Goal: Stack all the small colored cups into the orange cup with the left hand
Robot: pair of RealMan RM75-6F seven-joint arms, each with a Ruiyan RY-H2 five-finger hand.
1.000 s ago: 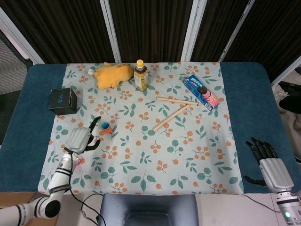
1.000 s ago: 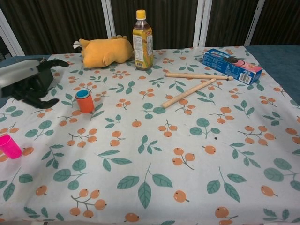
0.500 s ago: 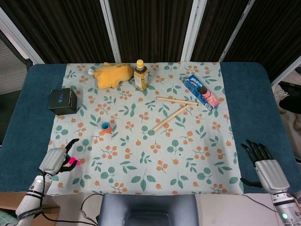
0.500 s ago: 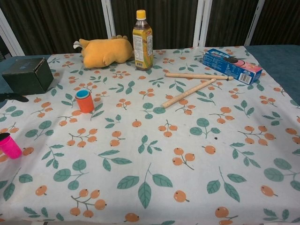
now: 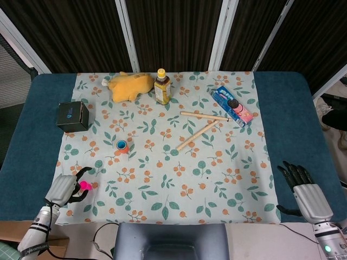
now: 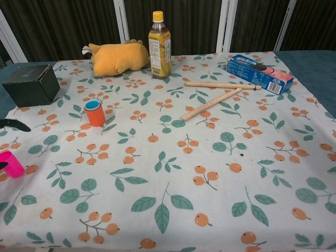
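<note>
head view: left hand (image 5: 64,188) at the near left cloth edge, fingers (image 5: 81,174) curled around the small pink plastic cup (image 5: 84,186); whether they actually pinch it i cannot tell. orange cup with a blue cup inside (image 5: 122,146) stands well beyond the fingertips. right hand (image 5: 304,189) hovers over the blue table (image 5: 293,114), fingers spread, holding nothing. risk: a loose grasp could tip or drop the pink cup.

chest view: only two dark fingertips show, one beyond the pink cup (image 6: 10,164) and one at its left side; the hand is out of frame. it shows the orange cup (image 6: 95,113) upright.
</note>
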